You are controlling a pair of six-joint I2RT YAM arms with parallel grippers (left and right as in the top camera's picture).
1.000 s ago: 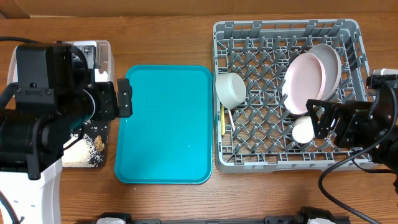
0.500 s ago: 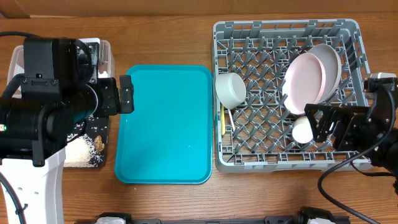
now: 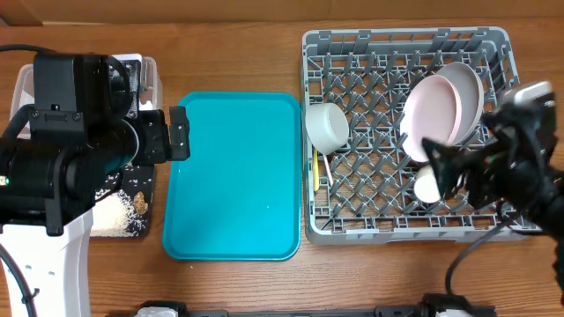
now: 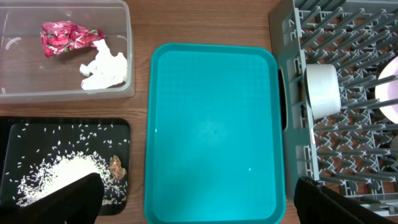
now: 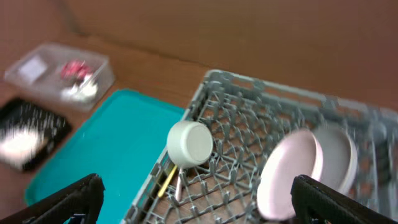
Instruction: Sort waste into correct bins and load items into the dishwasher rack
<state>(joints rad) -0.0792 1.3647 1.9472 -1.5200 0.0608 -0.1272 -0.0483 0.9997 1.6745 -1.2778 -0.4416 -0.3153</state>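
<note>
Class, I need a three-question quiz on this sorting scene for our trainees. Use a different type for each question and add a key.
1. True or false: the foil wrapper and the napkin lie in the clear tub.
2. Fill in: beside the greyish-white plate in the dishwasher rack stands a pale ____ one.
3. Choose one: the rice lies in A the clear tub, B the black tray, C the dishwasher rack.

Key: 1 true; 2 pink, the pink plate; 3 B.
</note>
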